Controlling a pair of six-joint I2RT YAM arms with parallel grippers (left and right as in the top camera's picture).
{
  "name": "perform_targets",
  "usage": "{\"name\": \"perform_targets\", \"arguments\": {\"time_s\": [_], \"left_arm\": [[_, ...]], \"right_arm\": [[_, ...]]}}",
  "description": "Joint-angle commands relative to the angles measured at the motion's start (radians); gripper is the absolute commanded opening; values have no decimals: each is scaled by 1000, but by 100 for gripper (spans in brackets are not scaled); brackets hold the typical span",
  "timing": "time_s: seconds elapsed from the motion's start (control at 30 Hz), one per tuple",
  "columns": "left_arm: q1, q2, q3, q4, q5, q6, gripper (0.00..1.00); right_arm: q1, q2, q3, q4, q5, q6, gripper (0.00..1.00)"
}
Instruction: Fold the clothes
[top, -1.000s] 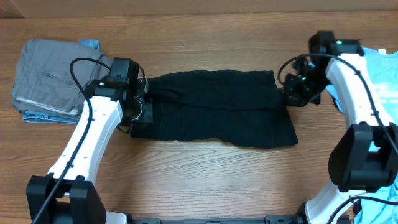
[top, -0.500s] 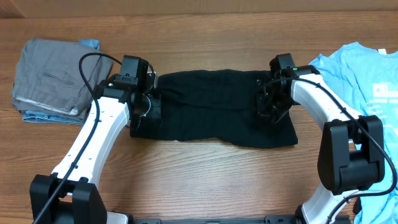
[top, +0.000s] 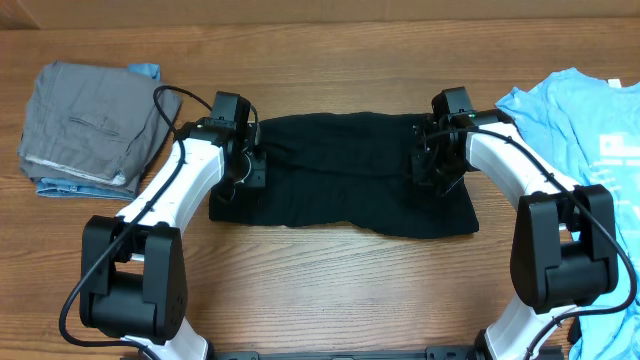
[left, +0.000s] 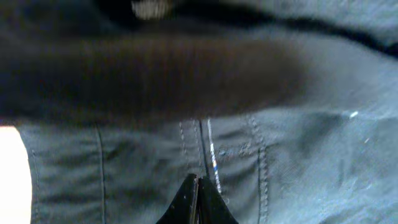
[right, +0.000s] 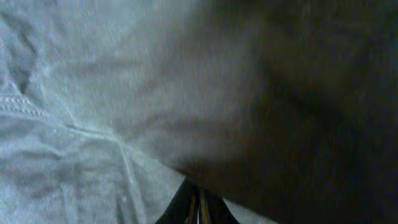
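Black shirt (top: 340, 180) lies flat mid-table (top: 330, 290) as a wide band, long axis left to right. Left gripper (top: 243, 172) is on its left end, right gripper (top: 430, 170) on its right end. In both wrist views the 2 fingertips are pressed together, down against dark fabric; whether cloth is pinched, cannot tell. Light blue T-shirt (top: 590, 110) is spread at the right edge. Grey folded garment (top: 80, 120) lies far left, well apart

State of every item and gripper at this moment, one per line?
black shirt: lying flat as a wide band.
light blue T-shirt: spread out, unfolded.
grey garment: folded, far left.
left gripper: shut, at the shirt's left end.
right gripper: shut, at its right end.
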Motion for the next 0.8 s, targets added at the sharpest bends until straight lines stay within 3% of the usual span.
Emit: {"name": "perform_targets", "arguments": {"time_s": [0.0,0.37,0.5,0.53,0.57,0.63,0.67,0.73,0.77], "left_arm": [[-7,8,-2,43,-8,-18,4],[-7,11,-2,145,-8,-18,4],[-6,37,-2,204,-31,-18,8],[-6,45,-2,230,-56,-18,8],[-6,46,-2,249,-73,-18,9],[-5,46,2,288,-104,-18,18],[1,46,16,299,-109,-22,23],[19,46,42,303,-102,-68,46],[50,46,64,301,-62,-98,66]], "right_arm": [[5,-23,-5,18,11,-3,4],[5,-23,-5,109,30,-3,4],[5,-23,-5,224,29,2,4],[5,-23,-5,283,29,5,10],[5,-23,-5,339,30,5,22],[5,-23,-5,467,38,10,38],[3,-23,-5,528,66,50,50],[2,-23,-5,606,144,130,61],[2,-23,-5,634,152,132,63]]}}
